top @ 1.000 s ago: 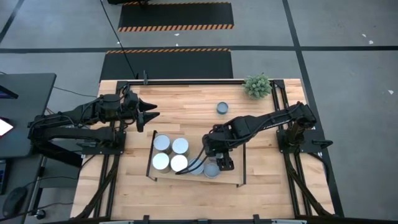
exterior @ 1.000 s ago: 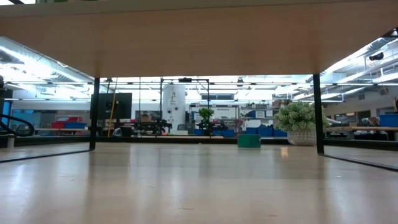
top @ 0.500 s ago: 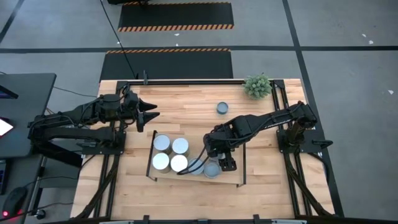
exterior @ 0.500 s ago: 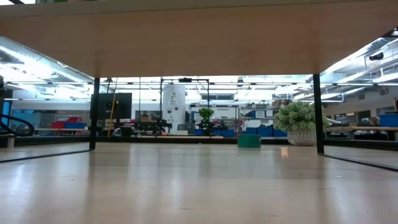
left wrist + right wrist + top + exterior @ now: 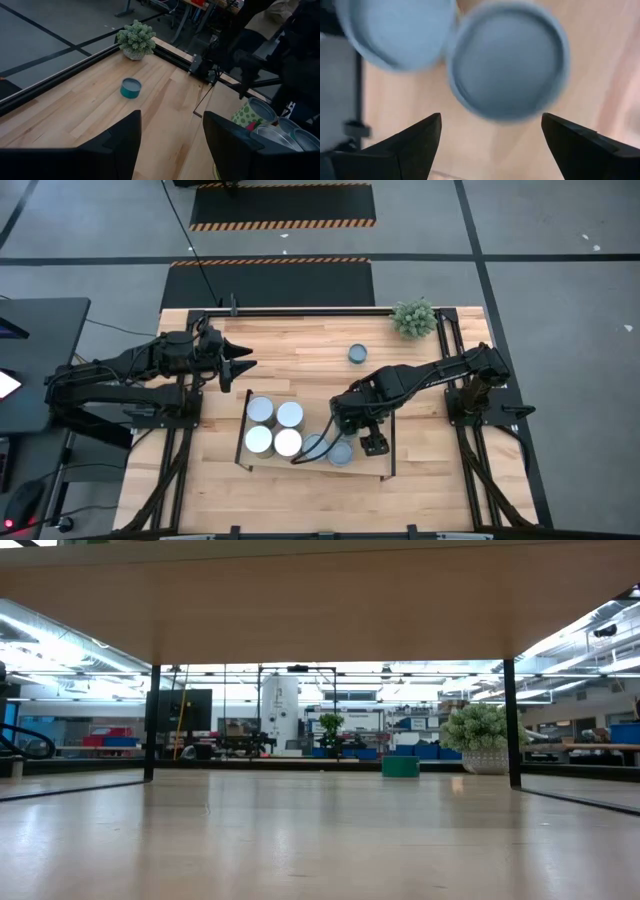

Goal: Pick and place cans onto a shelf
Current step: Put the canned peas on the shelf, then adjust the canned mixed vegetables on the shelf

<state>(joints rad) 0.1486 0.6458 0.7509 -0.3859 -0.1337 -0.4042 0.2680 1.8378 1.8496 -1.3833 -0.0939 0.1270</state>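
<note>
Hovering wide open and empty, the right hand (image 5: 372, 443) sits above a bluish can (image 5: 507, 62) on the shelf (image 5: 265, 463). Best lift straight up. Left hand (image 5: 243, 365) waits half-open, empty.

This is a robotics lab or industrial workshop hall. The light butcher-block wooden table (image 5: 300, 350) stands on a grey concrete floor (image 5: 560, 240) marked with dark lines and black mats edged in orange-and-black hazard stripes (image 5: 282, 223). Two dark jointed robot arms (image 5: 130, 365) are bolted to black metal frames at the table's sides. The low view looks into a large open hall with exposed ceiling ducts and strip lights (image 5: 60, 635), a tall white cylindrical tank (image 5: 279, 708), blue storage bins (image 5: 420, 750) along benches and a dark monitor on a stand (image 5: 180, 710)
</note>
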